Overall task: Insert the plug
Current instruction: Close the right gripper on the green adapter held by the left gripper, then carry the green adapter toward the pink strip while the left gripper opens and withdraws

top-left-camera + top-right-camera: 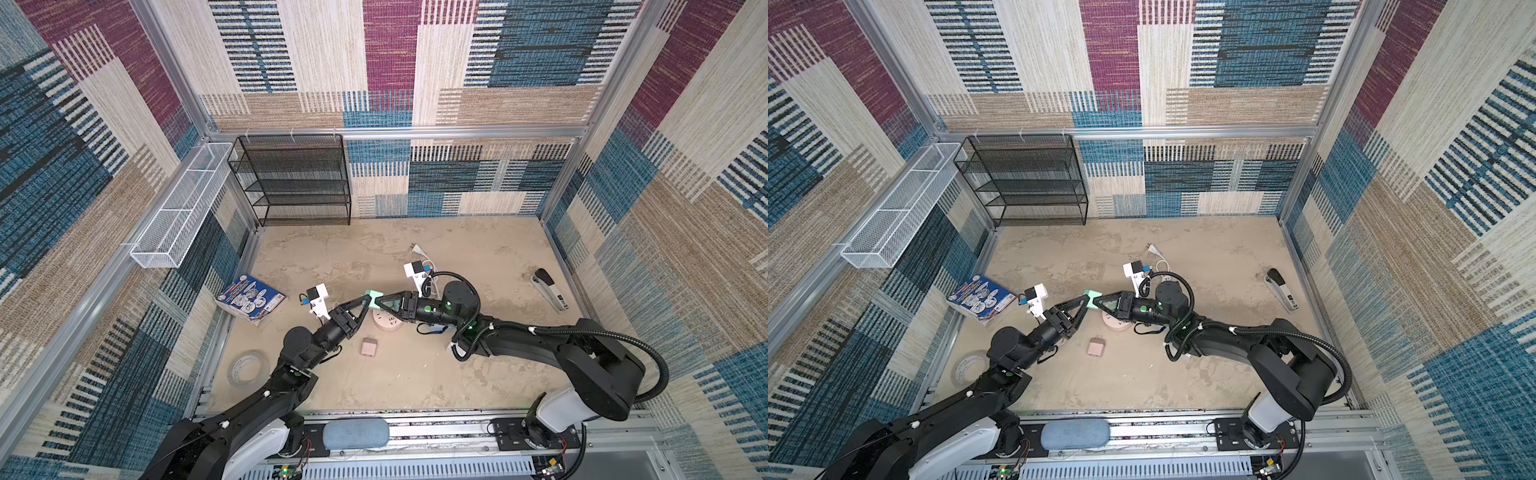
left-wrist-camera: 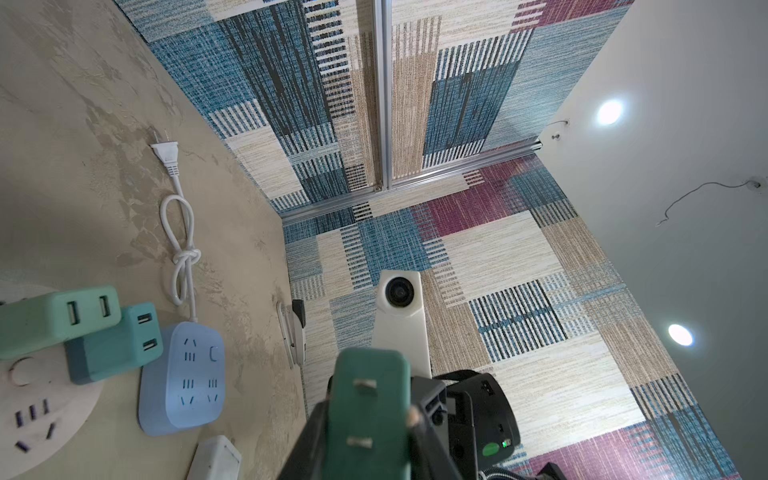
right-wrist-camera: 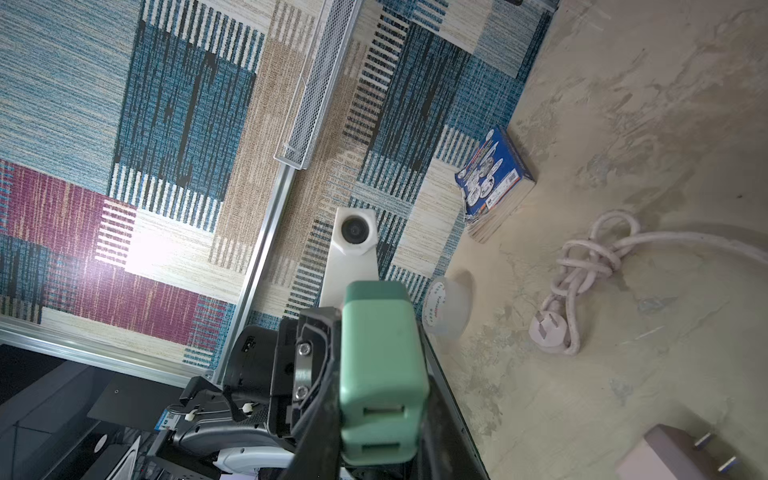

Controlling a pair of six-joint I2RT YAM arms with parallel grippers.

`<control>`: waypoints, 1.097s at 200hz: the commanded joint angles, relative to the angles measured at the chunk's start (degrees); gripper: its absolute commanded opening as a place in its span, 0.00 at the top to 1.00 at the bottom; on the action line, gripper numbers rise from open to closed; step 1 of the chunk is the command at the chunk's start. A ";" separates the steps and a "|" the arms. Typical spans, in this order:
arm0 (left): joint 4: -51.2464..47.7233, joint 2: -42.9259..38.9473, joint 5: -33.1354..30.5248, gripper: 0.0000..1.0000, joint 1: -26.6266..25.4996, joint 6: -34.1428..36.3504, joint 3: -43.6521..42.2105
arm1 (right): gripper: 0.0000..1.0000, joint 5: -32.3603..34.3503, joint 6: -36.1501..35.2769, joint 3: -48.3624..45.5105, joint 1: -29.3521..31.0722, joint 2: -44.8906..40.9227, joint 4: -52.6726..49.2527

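Note:
A green plug point(image 1: 372, 296) point(image 1: 1091, 296) hangs in the air between both arms, above the round pink power strip point(image 1: 388, 323) point(image 1: 1116, 324). My left gripper point(image 1: 365, 306) point(image 2: 370, 415) is shut on the plug point(image 2: 370, 399). In the left wrist view its two metal prongs face the camera. My right gripper point(image 1: 379, 302) point(image 3: 380, 395) is shut on the same plug point(image 3: 380, 357) from the opposite side. The right wrist view shows the plug's two USB slots. In the left wrist view two other green chargers point(image 2: 54, 318) point(image 2: 116, 345) sit in the round strip point(image 2: 45, 411).
A blue power strip point(image 2: 183, 378) with a knotted white cord point(image 2: 180, 249) lies beside the round strip. A pink adapter point(image 1: 369, 347) lies in front. A stapler point(image 1: 550, 289) is at the right. At the left are a book point(image 1: 251, 299), a tape roll point(image 1: 248, 368) and a black mesh shelf point(image 1: 291, 178).

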 commanded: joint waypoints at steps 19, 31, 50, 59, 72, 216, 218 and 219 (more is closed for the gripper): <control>-9.65 -2.65 2.59 0.18 0.23 3.38 1.38 | 1.00 -1.18 -6.91 2.96 0.17 -0.71 -8.03; -14.54 -5.18 2.50 0.00 0.77 5.06 2.08 | 1.00 -0.64 -9.32 4.13 0.12 -1.11 -13.07; -27.10 -11.55 1.97 0.00 2.17 9.19 3.90 | 1.00 0.39 -13.94 6.75 -0.14 -1.70 -22.67; -34.61 -15.15 1.25 0.01 3.29 11.85 5.10 | 1.00 0.86 -17.13 9.23 -0.23 -1.48 -29.49; -46.43 -21.40 -0.94 0.00 4.73 16.44 7.67 | 1.00 2.84 -21.92 12.96 -0.41 -1.20 -39.15; -80.78 -16.26 -9.95 0.05 5.94 41.24 23.58 | 1.00 22.84 -42.51 43.81 1.27 11.25 -88.95; -80.74 -16.01 -9.84 0.05 5.93 41.27 23.58 | 1.00 22.88 -42.68 44.18 1.37 11.46 -89.33; -80.71 -15.90 -9.77 0.05 5.93 41.28 23.58 | 1.00 22.93 -42.75 44.40 1.41 11.58 -89.53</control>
